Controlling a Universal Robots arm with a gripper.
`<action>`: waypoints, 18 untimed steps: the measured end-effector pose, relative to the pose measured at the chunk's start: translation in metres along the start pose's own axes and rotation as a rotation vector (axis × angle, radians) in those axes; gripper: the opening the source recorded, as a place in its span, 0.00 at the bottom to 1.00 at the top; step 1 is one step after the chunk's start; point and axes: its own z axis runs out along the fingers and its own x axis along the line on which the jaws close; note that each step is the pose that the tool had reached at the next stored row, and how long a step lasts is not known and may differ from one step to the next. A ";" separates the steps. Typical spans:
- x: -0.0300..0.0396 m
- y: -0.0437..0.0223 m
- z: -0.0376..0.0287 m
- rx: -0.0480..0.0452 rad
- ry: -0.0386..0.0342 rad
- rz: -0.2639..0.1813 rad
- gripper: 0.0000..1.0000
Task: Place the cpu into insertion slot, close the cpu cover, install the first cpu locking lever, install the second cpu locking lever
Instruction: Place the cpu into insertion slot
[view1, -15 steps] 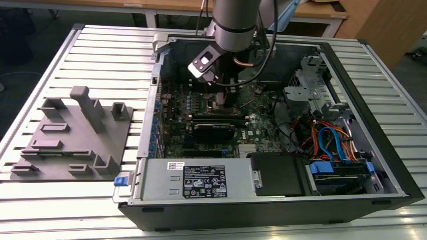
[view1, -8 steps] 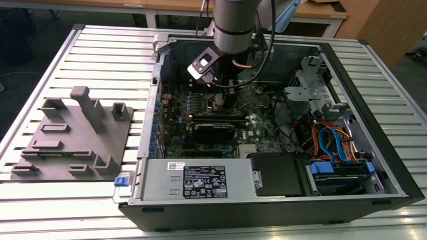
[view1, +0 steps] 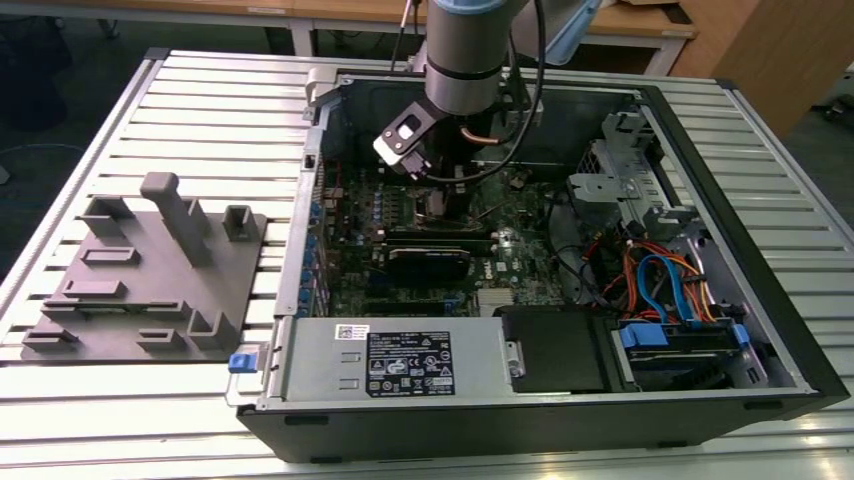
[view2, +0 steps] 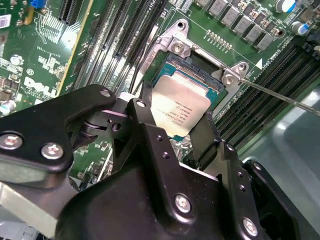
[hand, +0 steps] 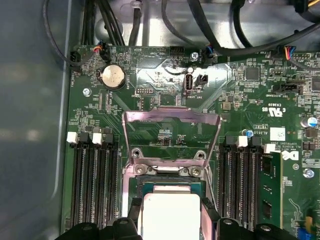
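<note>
The cpu is a silver-grey square chip held just over the insertion slot, a dark socket with a silvery rim. My gripper is shut on it, with one black finger against each opposite edge. In the first wrist view the cpu sits low over the insertion slot, and the cpu cover stands raised behind the slot on its hinge. A thin wire locking lever sticks out to one side. In the exterior view my gripper reaches down into the open computer case.
Long black memory slots flank the socket on both sides. Black cables run along the case wall. A silver power supply and drive bays with blue cables fill the case's near side. A grey fixture plate lies on the exterior view's left.
</note>
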 end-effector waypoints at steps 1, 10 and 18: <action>0.0000 -0.0002 0.0017 -0.0001 0.0001 0.000 0.54; -0.0001 -0.0021 0.0102 0.0006 -0.0009 0.000 0.54; 0.0007 -0.0017 0.0086 -0.0009 0.0018 0.000 0.54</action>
